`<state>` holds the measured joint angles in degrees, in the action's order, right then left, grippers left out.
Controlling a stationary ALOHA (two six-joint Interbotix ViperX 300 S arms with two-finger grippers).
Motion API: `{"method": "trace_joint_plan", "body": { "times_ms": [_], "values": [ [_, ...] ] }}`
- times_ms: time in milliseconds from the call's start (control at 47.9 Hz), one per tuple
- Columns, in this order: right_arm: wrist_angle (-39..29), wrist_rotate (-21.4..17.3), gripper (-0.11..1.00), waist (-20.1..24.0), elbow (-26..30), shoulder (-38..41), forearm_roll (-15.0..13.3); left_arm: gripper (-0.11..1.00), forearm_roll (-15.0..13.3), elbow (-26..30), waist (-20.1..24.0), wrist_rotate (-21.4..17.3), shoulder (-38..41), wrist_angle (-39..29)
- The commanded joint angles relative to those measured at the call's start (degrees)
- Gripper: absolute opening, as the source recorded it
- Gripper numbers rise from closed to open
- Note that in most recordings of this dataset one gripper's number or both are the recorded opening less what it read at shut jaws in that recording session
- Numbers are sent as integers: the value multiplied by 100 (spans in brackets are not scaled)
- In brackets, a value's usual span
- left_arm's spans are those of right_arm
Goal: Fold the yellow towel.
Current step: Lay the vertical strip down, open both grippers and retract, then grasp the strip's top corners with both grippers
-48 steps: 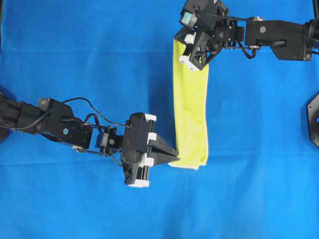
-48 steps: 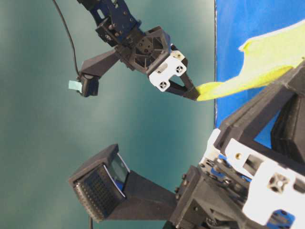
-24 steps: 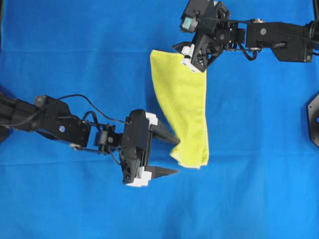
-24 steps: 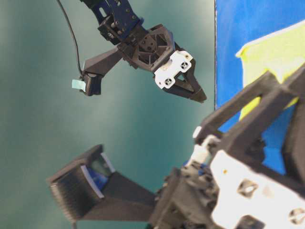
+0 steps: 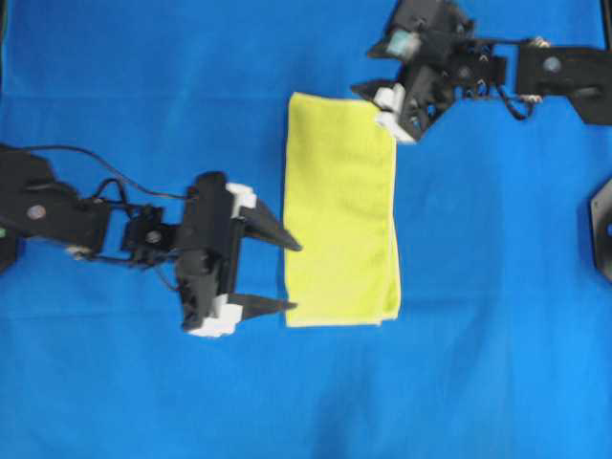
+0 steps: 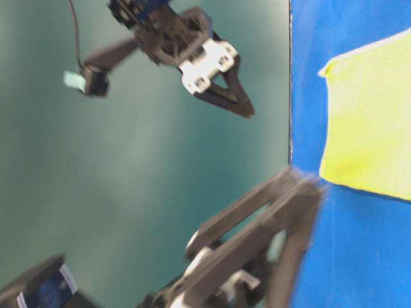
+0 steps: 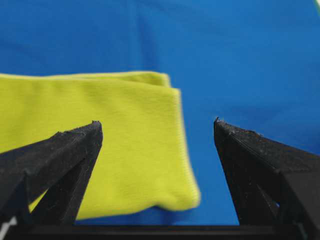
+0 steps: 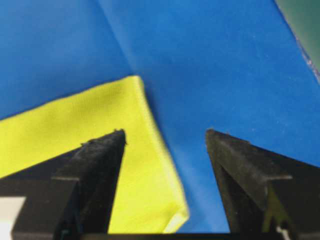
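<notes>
The yellow towel [image 5: 341, 210] lies flat on the blue table cloth as a tall folded rectangle, also seen as a yellow towel [image 6: 369, 122] from table level. My left gripper [image 5: 295, 276] is open just left of its lower left corner, and nothing sits between the fingers. In the left wrist view the towel [image 7: 100, 150] lies below the open left gripper [image 7: 156, 122], apart from it. My right gripper [image 5: 382, 113] is open at the towel's upper right corner. From its wrist, the towel [image 8: 75, 135] corner lies under the open right gripper [image 8: 165, 131].
The blue table cloth [image 5: 478, 287] covers the whole work surface. A black fixture [image 5: 602, 229] sits at the right edge. A teal wall [image 6: 128, 160] stands beyond the table's edge. The left arm's cable [image 5: 96, 172] loops over the cloth at the left.
Both grippers opened and let go of the towel. It dropped flat and spread wider to the left. The left gripper drew back leftward; the right gripper moved right.
</notes>
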<state>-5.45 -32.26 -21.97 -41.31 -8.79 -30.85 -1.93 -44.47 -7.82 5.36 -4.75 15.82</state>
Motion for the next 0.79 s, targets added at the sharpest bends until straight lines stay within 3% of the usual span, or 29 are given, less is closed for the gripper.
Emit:
{"method": "trace_joint_plan", "body": {
  "times_ms": [0,271,439,773],
  "values": [
    [281,-70,65,88,-202,-510,35,88,0,-158,255,-18,-475,79],
    [1345,-167,65,132,-1292,-1705,35,88,18,-940,1046,-79,-1178,686],
    [1846,-149,65,132,-1819,-2118,26,88,18,-1187,1248,-167,-1301,817],
    [2048,-141,65,132,-1978,-2232,35,88,18,-1151,1248,-185,-1222,861]
  ]
}}
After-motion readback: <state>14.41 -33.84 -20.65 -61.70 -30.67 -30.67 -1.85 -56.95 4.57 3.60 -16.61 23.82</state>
